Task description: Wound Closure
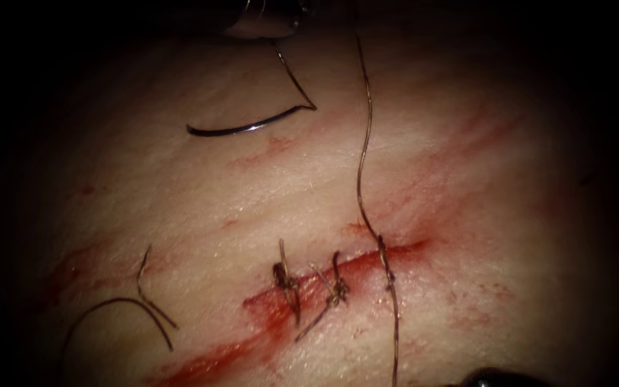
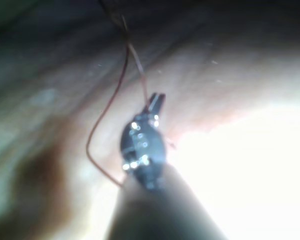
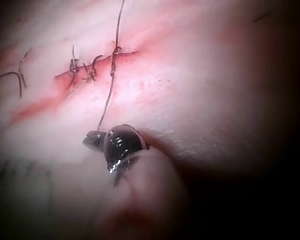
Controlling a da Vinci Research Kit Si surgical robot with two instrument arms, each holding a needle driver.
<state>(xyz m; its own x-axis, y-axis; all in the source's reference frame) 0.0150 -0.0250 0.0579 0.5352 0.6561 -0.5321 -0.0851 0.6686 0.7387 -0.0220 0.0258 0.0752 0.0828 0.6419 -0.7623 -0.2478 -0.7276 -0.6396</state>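
A cut end of thread lies curled at the far left; red fluid streaks near it.

Slack thread running between both tools across the cut — needle lying loose beside the left tool.

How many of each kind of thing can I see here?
Tools: 2, left tool and right tool, both shut on the thread.
Needle: 1, lying free on the tissue, behind the cut.
Thread: 1.
Knots: 3, on the cut.
Cut ends: 2.
Total: 9.
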